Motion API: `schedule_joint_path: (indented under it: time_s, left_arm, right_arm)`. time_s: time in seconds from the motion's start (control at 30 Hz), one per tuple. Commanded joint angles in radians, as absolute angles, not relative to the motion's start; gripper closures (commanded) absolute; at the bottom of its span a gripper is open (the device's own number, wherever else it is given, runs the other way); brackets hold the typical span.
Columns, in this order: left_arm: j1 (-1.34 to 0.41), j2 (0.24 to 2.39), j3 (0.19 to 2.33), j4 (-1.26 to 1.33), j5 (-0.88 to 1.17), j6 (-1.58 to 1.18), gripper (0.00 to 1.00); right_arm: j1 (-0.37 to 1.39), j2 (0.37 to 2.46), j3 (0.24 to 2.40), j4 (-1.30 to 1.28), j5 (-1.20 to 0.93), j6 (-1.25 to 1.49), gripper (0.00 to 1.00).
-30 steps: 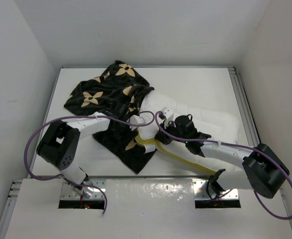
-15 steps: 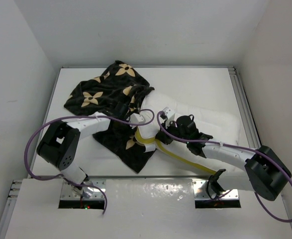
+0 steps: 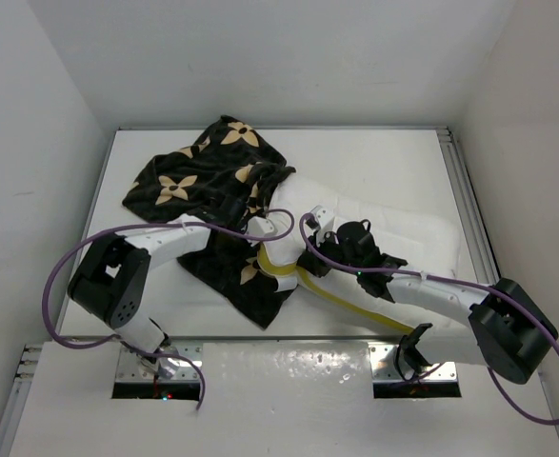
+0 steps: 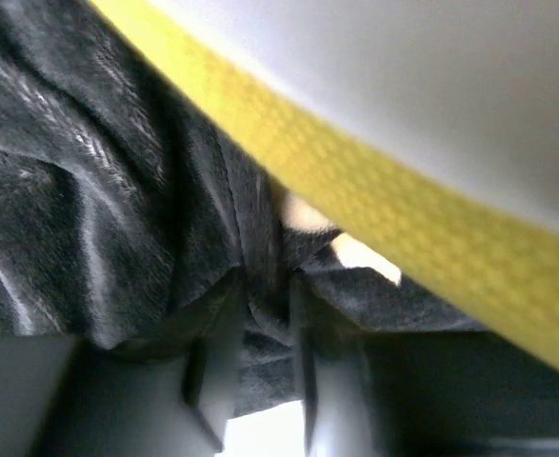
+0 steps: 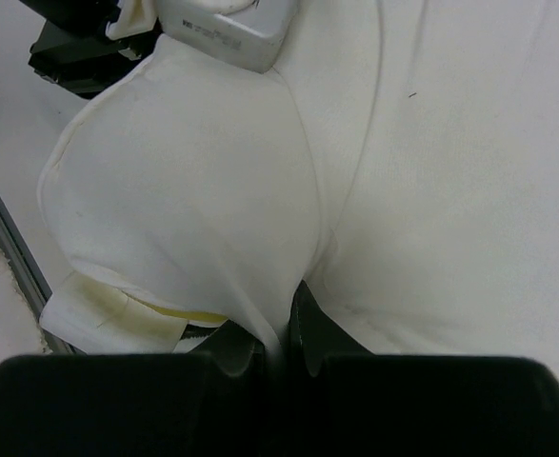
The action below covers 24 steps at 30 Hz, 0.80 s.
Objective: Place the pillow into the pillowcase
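The white pillow (image 3: pixel 403 238) lies across the table's middle right, its yellow trim (image 3: pixel 341 300) along the near edge. Its left end lies against the black pillowcase (image 3: pixel 198 176) with tan flowers, bunched at the left. My left gripper (image 3: pixel 260 249) is shut on a fold of the pillowcase (image 4: pixel 260 286) next to the yellow trim (image 4: pixel 403 228). My right gripper (image 3: pixel 319 249) is shut on a pinch of the pillow's white cover (image 5: pixel 281 328) near its left end.
A metal rail (image 3: pixel 465 205) runs along the table's right edge. White walls close in the back and both sides. Purple cables (image 3: pixel 69 267) loop from both arms. The left arm's white wrist (image 5: pixel 227 29) shows at the top of the right wrist view.
The left gripper has stayed in about the same place with the pillowcase fold. The right arm has barely moved.
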<state>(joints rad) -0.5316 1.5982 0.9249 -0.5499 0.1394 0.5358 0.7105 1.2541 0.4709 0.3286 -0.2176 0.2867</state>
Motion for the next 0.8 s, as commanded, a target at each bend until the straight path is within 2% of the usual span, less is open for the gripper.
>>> schedule_joint_path:
  time_s: [0.0, 0.07, 0.13, 0.27, 0.37, 0.4, 0.57, 0.77]
  left_arm:
    - [-0.549, 1.554, 0.956, -0.597, 0.143, 0.545, 0.63]
    - [-0.554, 1.545, 0.954, -0.606, 0.138, 0.549, 0.58]
    - [-0.552, 1.540, 0.945, -0.603, 0.120, 0.552, 0.58]
    - [-0.554, 1.536, 0.928, -0.584, 0.077, 0.551, 0.83]
    - [-0.555, 1.529, 0.931, -0.595, 0.081, 0.549, 0.98]
    - [-0.555, 1.528, 0.933, -0.600, 0.087, 0.548, 1.00]
    - [-0.546, 1.525, 0.957, -0.630, 0.147, 0.549, 1.00]
    - [-0.416, 1.438, 1.083, -0.724, 0.429, 0.575, 1.00]
  right_arm:
    - [0.719, 1.227, 0.499, 0.417, -0.242, 0.301, 1.00]
    - [0.722, 1.235, 0.509, 0.407, -0.242, 0.291, 1.00]
    - [0.726, 1.239, 0.515, 0.396, -0.242, 0.290, 1.00]
    - [0.733, 1.239, 0.515, 0.399, -0.242, 0.291, 1.00]
    - [0.733, 1.236, 0.515, 0.397, -0.244, 0.290, 1.00]
    - [0.732, 1.235, 0.514, 0.396, -0.242, 0.290, 1.00]
    - [0.736, 1.238, 0.520, 0.374, -0.236, 0.278, 1.00]
    - [0.782, 1.269, 0.571, 0.308, -0.232, 0.216, 1.00]
